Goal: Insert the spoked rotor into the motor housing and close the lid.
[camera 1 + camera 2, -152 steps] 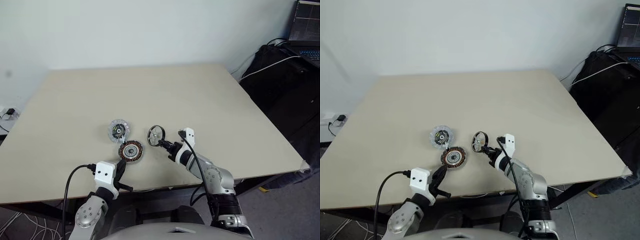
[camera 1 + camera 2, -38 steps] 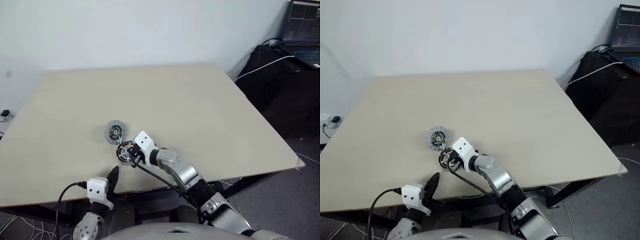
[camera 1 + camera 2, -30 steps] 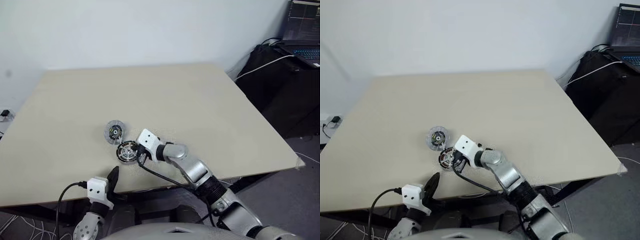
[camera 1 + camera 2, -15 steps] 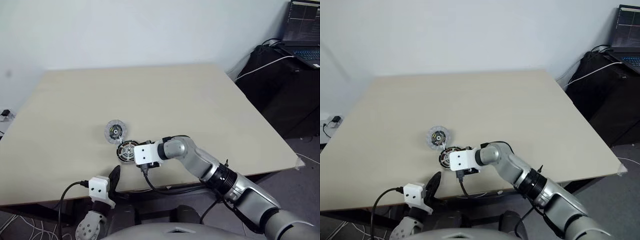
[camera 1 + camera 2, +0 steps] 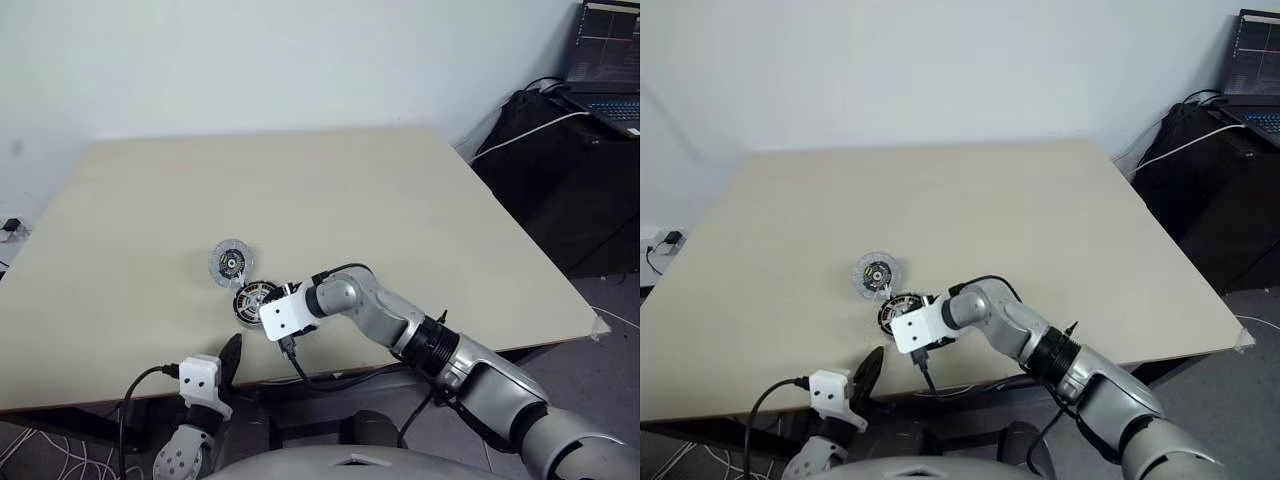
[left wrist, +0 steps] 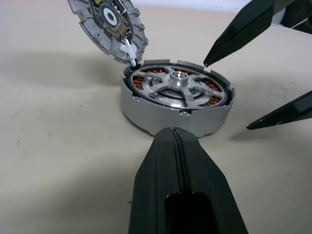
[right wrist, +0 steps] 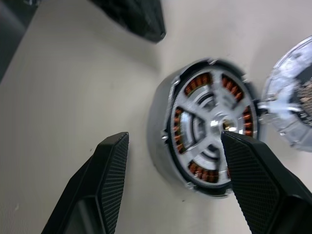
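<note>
Sitting flat on the beige table [image 5: 400,200], the motor housing [image 6: 176,97] already has the spoked rotor [image 6: 179,84] down inside it, silver spokes over copper windings. Touching the housing's far edge, toward the wall, the lid [image 6: 109,25] lies with its black-centred face up. Over the housing's near side hangs the right gripper [image 7: 173,161], fingers [image 7: 113,161] spread wide with nothing between them, one tip over the rotor, the other over bare table. Short of the housing, at the table's near edge, the left gripper [image 6: 175,134] points at it, fingers pressed together and empty.
</note>
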You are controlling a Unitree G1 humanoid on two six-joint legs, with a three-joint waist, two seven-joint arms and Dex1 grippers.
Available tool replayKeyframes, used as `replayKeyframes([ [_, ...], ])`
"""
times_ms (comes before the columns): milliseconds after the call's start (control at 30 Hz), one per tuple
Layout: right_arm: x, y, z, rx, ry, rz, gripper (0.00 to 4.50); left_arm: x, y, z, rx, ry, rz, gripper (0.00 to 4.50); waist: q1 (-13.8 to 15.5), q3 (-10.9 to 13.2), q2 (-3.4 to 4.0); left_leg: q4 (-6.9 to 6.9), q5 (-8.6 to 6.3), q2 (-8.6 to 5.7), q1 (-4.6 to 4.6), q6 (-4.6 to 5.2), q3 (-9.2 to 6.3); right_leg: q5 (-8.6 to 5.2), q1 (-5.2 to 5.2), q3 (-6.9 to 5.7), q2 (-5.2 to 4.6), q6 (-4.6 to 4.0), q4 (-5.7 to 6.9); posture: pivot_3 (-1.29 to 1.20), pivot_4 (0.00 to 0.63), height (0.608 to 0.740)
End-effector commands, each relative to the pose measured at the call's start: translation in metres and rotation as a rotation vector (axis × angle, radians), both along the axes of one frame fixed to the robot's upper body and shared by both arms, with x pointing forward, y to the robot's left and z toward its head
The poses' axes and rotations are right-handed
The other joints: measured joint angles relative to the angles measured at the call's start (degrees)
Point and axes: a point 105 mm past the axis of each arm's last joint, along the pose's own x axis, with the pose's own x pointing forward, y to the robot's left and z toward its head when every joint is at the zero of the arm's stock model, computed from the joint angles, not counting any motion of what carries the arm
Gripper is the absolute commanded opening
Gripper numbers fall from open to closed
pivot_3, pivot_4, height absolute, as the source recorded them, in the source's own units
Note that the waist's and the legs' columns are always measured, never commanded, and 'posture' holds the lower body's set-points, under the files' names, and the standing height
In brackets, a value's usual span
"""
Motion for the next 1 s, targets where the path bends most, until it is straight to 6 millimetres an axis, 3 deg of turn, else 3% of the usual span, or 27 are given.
replayKeyframes([
  [33,0.0042,0.003,0.007,-0.002,-0.04,0.037,3.24,0.0049,-0.0029,0.0128,0.0,-0.06,0.0,0.0,0.01,0.0,0.0,0.0,0.0,0.0,0.0,0.0,0.0,0.0,0.0,0.0,0.01,-0.01,0.0,0.0,0.0,0.74],
  [367,0.0042,0.0022,0.0025,-0.045,-0.053,0.082,3.24,0.0058,-0.0057,0.0154,-0.004,-0.062,0.005,0.0,-0.03,0.0,0.0,0.01,-0.01,0.04,0.01,-0.02,0.02,0.01,0.0,-0.01,0.01,-0.01,0.0,0.0,0.0,0.74],
  [467,0.0051,0.003,0.0012,-0.047,-0.053,0.082,2.73,0.0059,-0.0069,0.0168,-0.006,-0.063,0.008,0.0,-0.02,0.0,0.0,0.01,-0.02,0.05,0.01,-0.03,0.02,0.01,-0.01,-0.02,0.0,-0.02,0.0,0.0,0.0,0.74],
  [733,0.0072,0.0053,0.0027,-0.022,-0.056,0.064,0.22,0.007,-0.0068,0.0179,-0.007,-0.063,0.006,0.0,0.0,0.0,-0.02,0.01,-0.02,0.05,0.01,-0.04,0.03,0.01,-0.01,-0.02,0.01,-0.03,0.0,0.0,0.0,0.74],
  [1000,0.0097,0.0044,0.0078,0.024,-0.055,0.023,0.1,0.0091,-0.0087,0.0206,-0.006,-0.061,-0.005,0.0,-0.04,0.03,0.01,0.02,-0.03,0.08,0.01,-0.05,0.04,0.02,-0.02,-0.02,0.01,-0.04,0.02,0.0,0.0,0.74],
])
